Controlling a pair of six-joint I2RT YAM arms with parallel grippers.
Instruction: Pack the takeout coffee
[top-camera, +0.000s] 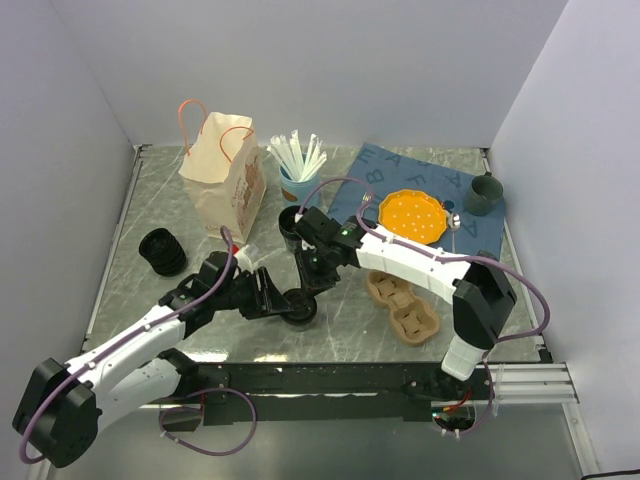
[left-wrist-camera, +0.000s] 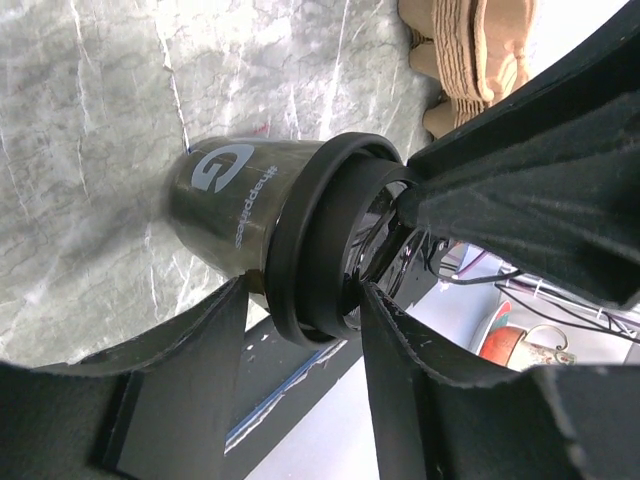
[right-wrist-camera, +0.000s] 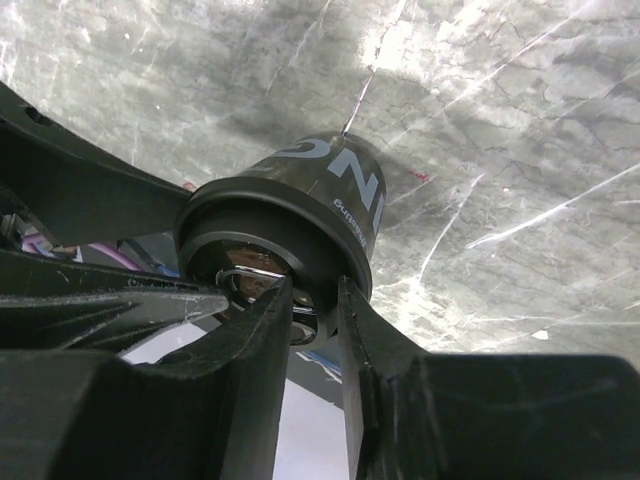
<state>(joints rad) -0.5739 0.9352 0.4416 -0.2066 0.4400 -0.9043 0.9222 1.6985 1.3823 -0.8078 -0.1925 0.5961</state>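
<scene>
Top external view: the takeout coffee (top-camera: 300, 309) stands on its base on the marble table (top-camera: 160, 200), near the front edge, between the two arms. The cardboard cup carrier (top-camera: 402, 303) lies just to its right and the paper bag (top-camera: 225, 185) well behind it. The cup's long axis is upright: the black lid (left-wrist-camera: 300, 230) faces up and the narrower base rests on the stone.

Left wrist view: the axis runs across the picture, base at upper left and lid at lower right. White lettering runs along the cup wall. The left gripper (left-wrist-camera: 305, 295) reaches in from the side, its jaws part-way apart with one finger on each side of the lid rim. Both fingers lie close against the rim; whether they press on it cannot be told.

Right wrist view: the right gripper (right-wrist-camera: 312, 325) comes down from above with its jaws narrow. One finger sits in the lid's recessed top and the other lies against the outer wall, so the lid's edge is between them.
</scene>
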